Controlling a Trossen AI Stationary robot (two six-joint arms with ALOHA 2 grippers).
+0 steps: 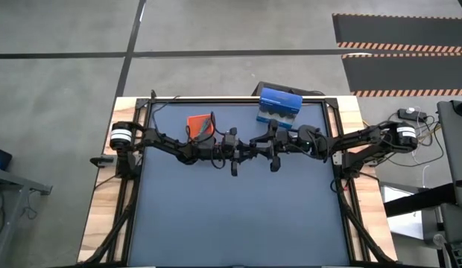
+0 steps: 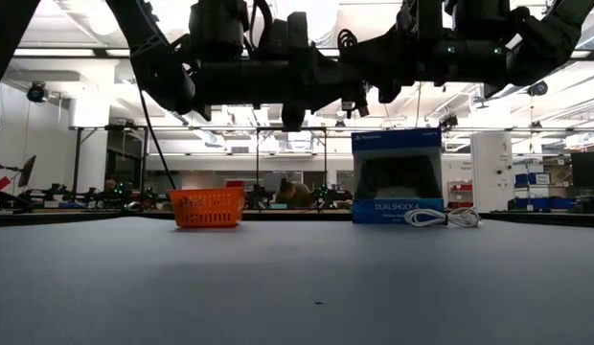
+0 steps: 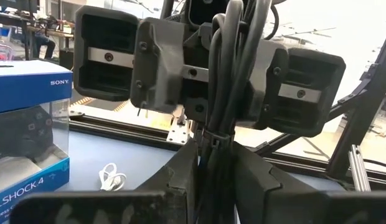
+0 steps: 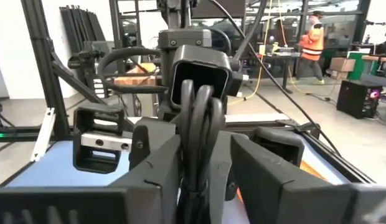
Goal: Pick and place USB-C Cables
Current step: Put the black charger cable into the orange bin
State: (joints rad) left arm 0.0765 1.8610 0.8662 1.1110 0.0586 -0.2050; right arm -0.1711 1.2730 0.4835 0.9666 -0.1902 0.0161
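Near part of the table (image 1: pixel 238 223) is bare mat. Mid-frame in the high view, left gripper (image 1: pixel 235 165) and right gripper (image 1: pixel 274 161) hang side by side above the mat, facing each other; can't tell if either claw is spread or pressed together. Farther back, white cable (image 2: pixel 443 218) lies on the mat just in front of the blue box (image 2: pixel 397 176), right of centre in the low view. Orange basket (image 2: pixel 207 207) sits at the far edge, left of centre.
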